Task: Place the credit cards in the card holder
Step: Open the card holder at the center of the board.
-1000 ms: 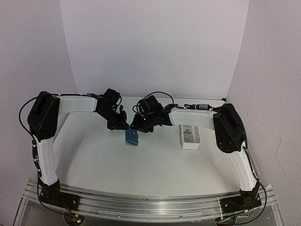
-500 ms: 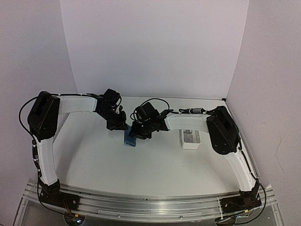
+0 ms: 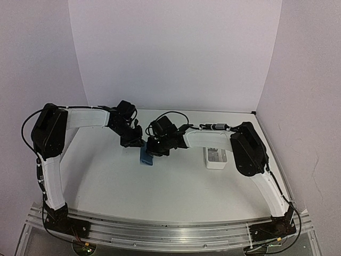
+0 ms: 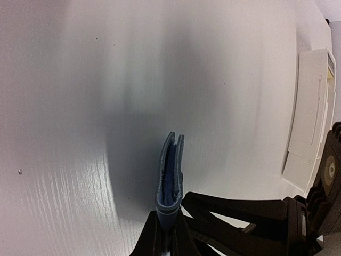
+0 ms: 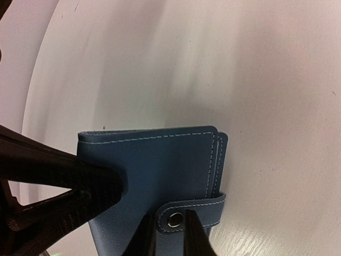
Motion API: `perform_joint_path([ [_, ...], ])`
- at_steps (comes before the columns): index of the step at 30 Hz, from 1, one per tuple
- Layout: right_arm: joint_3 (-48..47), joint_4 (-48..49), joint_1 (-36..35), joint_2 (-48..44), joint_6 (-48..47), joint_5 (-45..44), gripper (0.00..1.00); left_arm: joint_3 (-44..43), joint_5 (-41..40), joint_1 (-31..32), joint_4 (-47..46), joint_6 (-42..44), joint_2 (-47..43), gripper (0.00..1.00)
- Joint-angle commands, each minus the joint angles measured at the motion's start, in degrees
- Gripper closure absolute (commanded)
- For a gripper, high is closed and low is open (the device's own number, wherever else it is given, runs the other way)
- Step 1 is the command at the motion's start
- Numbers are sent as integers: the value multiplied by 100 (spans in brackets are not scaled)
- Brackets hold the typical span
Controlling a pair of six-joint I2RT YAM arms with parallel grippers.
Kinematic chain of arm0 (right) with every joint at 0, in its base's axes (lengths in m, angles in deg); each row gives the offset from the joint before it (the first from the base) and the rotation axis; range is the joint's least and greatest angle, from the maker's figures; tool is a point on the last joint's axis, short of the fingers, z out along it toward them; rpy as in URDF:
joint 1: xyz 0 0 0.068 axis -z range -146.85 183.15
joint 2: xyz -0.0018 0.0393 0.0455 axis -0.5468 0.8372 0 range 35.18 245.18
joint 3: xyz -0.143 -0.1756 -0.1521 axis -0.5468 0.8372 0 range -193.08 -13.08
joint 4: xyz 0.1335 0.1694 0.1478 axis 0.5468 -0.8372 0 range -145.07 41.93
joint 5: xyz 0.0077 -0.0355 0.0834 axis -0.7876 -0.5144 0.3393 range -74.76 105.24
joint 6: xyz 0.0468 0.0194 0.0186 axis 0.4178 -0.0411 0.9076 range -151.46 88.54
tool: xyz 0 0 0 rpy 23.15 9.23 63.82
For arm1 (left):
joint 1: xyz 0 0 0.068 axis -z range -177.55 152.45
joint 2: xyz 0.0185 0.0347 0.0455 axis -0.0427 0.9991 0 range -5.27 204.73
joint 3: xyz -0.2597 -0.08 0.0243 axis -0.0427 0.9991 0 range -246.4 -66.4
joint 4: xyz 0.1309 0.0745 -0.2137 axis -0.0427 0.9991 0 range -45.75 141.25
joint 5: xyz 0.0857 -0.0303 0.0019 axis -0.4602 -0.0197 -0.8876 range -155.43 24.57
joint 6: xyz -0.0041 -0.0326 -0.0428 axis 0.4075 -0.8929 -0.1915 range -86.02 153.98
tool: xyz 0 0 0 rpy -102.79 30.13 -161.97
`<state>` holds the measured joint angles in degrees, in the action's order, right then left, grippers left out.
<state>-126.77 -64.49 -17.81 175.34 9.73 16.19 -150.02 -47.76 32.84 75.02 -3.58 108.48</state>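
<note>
**Blue card holder held on its edge, snap still shut**

My left claw (image 4: pixel 166 237) is shut on the card holder (image 4: pixel 170 176). It pinches one thin edge, so the blue case stands up on its side over the middle of the table (image 3: pixel 176 184). I can't tell if the far edge touches the table top.

My right claw (image 5: pixel 169 228) has its two fingers close together at the snap tab (image 5: pixel 197 209), one on each side of the little metal button. I can't tell if they really pinch the tab yet.

The tab looks buttoned down and the case is folded flat, so I think my job right now is to pop it open.

The case looks light and soft, like thin leather. It will bend if I pull hard, and it could twist or slip out of the left claw. The tab is small and floppy, so I should grab it close to the button and pull gently away from the cover. The left claw needs to hold tight near the fold.

The white tray (image 3: pixel 216 158) sits well off to the right. I can't pick out the credit cards for sure in these views.
</note>
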Motion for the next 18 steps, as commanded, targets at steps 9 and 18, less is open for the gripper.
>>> perform_joint_path([
  [9, -116, -89, -37, 75, -174, -725, 100, -176, 266, 46, -195, -20, -102, 100],
  [18, 926, -79, 149, -566, -250, -1188, 100, -47, -179, 14, -57, 514, -3, 100],
])
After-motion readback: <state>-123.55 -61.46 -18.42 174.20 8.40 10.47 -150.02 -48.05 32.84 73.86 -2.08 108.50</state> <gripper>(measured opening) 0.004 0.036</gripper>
